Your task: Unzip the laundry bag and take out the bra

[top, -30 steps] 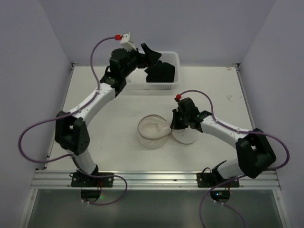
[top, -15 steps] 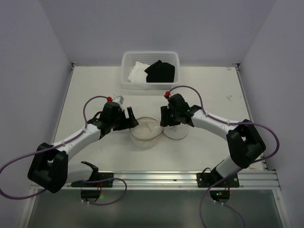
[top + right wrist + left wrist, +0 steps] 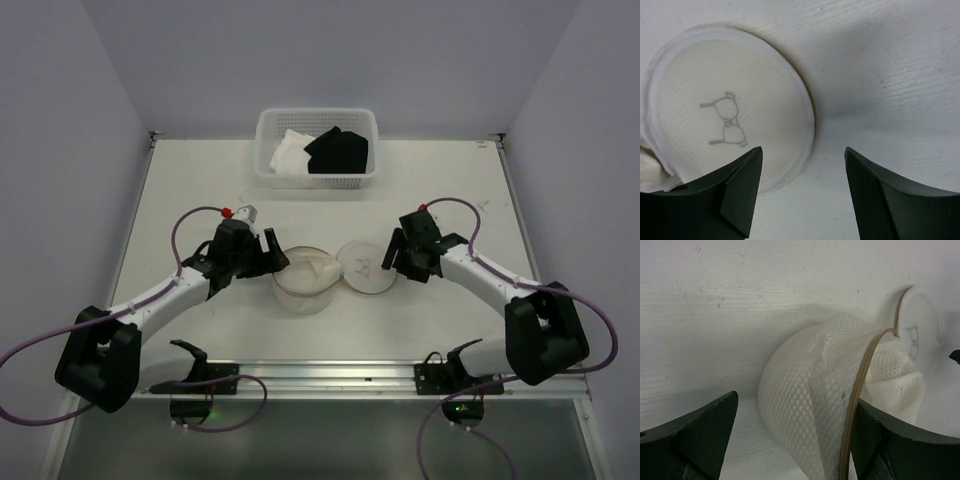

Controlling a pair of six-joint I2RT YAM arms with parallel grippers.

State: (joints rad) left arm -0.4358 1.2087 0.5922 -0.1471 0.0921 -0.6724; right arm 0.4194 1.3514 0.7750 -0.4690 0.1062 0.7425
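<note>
Can't tell the bra from mesh inside the laundry bag (image 3: 805,390). My left gripper (image 3: 275,253) straddles it, spread wide; my right gripper (image 3: 803,150) is spread, low beside its flat face (image 3: 730,110).

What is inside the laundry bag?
Through the open mouth of the laundry bag, bunched white fabric shows, beside the flipped-open lid. The mesh wall hides the rest, so its shape cannot be told.

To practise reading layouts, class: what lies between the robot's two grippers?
The laundry bag lies there, its flat face nearest the right gripper, the rest nearest the left gripper; the top external view shows this.
</note>
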